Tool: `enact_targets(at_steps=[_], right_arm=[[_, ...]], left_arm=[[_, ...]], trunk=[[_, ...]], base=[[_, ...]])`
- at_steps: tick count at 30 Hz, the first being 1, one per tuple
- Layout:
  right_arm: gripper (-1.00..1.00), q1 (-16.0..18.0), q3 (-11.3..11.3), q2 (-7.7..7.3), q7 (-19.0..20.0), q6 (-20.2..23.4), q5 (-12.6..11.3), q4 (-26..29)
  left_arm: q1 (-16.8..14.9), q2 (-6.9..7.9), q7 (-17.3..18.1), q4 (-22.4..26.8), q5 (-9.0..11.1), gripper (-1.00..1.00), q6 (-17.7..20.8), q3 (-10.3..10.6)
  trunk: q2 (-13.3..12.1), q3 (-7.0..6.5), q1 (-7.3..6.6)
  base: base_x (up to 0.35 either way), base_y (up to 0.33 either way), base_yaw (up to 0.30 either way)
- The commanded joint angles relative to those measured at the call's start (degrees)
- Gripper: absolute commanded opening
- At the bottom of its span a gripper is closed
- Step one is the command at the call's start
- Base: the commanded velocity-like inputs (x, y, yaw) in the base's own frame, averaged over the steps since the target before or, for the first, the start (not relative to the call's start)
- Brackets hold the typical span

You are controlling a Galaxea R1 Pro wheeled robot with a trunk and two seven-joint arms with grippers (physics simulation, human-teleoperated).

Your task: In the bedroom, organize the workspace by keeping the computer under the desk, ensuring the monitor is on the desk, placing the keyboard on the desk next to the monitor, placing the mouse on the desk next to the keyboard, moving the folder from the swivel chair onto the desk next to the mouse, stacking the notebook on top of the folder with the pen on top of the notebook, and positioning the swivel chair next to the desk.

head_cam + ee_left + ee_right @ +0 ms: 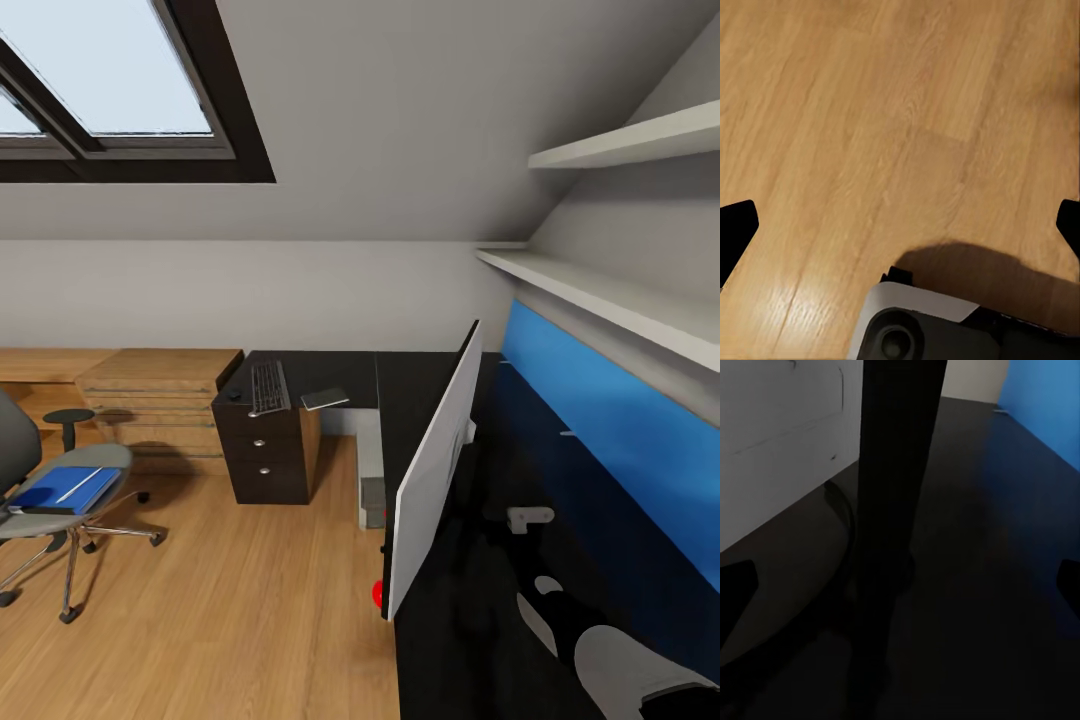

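Black desk (330, 375) already carries monitor (432, 470), keyboard (268, 387), probably the mouse (235, 394); blue folder (62, 489) remains on the swivel chair (25, 440) lower left. Both grippers' fingers spread, empty.

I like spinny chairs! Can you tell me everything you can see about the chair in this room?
The swivel chair stands on the light wood floor, well apart from the black desk. It has a grey fabric seat and back, a black armrest pad on a post, and shiny chrome spokes ending in small black castors. It stands upright, cut off by the picture's edge. A bright-blue folder lies flat on its seat.
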State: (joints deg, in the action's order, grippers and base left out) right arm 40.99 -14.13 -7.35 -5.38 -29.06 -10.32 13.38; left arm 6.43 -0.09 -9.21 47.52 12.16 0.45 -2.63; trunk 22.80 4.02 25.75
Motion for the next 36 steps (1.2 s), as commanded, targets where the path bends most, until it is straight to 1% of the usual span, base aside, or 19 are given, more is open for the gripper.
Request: enact_targets(at_steps=[1,4,6,9,11,12,14,16,21,22,29,36], right_arm=[[1.0,0.05,-0.53,0.0,-0.29,0.08,-0.51,-0.02],[1.0,0.05,-0.54,0.03,-0.43,0.79,-0.61,0.01],[1.0,0.05,-0.49,0.04,-0.53,3.08,-0.74,0.23],[1.0,0.05,-0.36,0.05,-0.56,5.27,-0.88,0.45],[1.0,0.05,-0.28,0.02,-0.54,6.53,-0.95,0.63],[1.0,0.05,-0.25,0.0,-0.44,6.15,-0.97,1.39],[1.0,0.05,-0.26,0.02,-0.43,5.31,-0.98,1.55],[1.0,0.05,-0.33,0.15,-0.51,3.45,-1.07,1.68],[1.0,0.05,-0.28,0.4,-0.57,2.62,-1.1,1.73],[1.0,0.05,-0.21,0.49,-0.59,1.97,-1.03,1.65],[1.0,0.05,-0.2,0.57,-0.59,1.91,-0.98,1.49],[1.0,0.05,-0.2,0.58,-0.59,1.91,-1.0,1.48]], left_arm=[[0.0,-0.01,-0.12,2.52,0.69,1.0,0.15,-0.02],[0.05,0.0,-0.11,5.97,0.77,1.0,0.26,-0.06],[0.13,0.0,-0.11,10.24,0.82,1.0,0.36,-0.08],[0.75,0.0,-0.11,13.22,0.83,1.0,0.41,-0.08],[1.84,0.0,-0.11,15.79,0.88,1.0,0.45,-0.09],[3.51,0.0,-0.1,18.85,0.92,1.0,0.5,-0.14],[3.76,0.0,-0.1,19.26,0.93,1.0,0.51,-0.15],[4.06,0.0,-0.1,19.69,0.94,1.0,0.51,-0.17],[4.16,0.09,-0.1,19.8,0.9,1.0,0.52,-0.24],[4.2,0.17,-0.1,18.8,0.85,1.0,0.52,-0.56],[4.2,0.3,-0.1,18.5,0.85,1.0,0.5,-0.99],[4.2,0.4,-0.16,18.49,0.81,1.0,0.49,-1.05]], trunk=[[0.12,0.12,0.04],[0.12,0.12,0.04],[0.12,0.12,0.04],[0.12,0.12,0.04],[0.12,0.12,0.04],[0.12,0.12,0.04],[0.12,0.12,0.04],[0.12,0.12,0.04],[0.12,0.12,0.04],[0.12,0.12,0.04],[0.12,0.12,0.04],[0.12,0.12,0.04]], base=[[0.0,0.0,0.0],[0.0,0.0,0.0],[0.0,0.0,0.0],[0.0,0.0,0.0],[0.0,0.0,0.0],[0.0,0.0,0.0],[0.0,0.0,0.0],[0.0,0.0,0.0],[0.0,0.0,0.0],[0.0,-0.005,0.0],[-0.094,-0.202,0.017],[-0.053,-0.135,0.158]])
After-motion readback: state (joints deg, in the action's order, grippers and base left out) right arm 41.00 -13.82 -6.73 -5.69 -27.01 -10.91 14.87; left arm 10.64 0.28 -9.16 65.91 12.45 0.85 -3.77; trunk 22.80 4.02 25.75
